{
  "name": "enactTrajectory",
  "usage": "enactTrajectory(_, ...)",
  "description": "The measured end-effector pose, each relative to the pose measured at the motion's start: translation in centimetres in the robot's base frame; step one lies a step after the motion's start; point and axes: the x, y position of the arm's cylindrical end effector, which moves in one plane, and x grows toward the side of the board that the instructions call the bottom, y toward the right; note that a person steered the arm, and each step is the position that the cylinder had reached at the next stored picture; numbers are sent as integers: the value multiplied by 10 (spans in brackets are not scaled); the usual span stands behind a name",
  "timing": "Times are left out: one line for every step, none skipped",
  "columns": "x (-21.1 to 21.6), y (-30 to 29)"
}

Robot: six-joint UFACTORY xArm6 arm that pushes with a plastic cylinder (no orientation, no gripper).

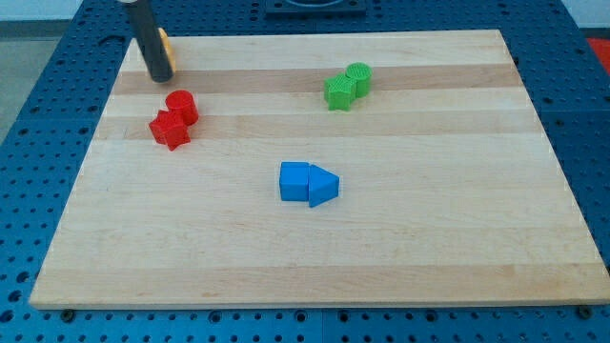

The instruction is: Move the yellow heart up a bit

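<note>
A small yellow block (166, 48) peeks out at the board's top left corner, mostly hidden behind my dark rod; its shape cannot be made out. My tip (160, 76) rests on the board just below and in front of it, touching or nearly touching. A red cylinder (181, 105) and a red star (170, 130) sit together a short way below my tip.
A green star (337, 92) and a green cylinder (358, 78) touch near the top centre-right. A blue cube (294, 181) and a blue triangular block (322, 186) touch at the centre. The wooden board (477, 238) lies on a blue perforated table.
</note>
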Motion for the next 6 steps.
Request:
enactTrajectory(5, -5)
enactTrajectory(13, -5)
enactTrajectory(9, -2)
enactTrajectory(3, -1)
enactTrajectory(-1, -1)
enactTrajectory(-7, -1)
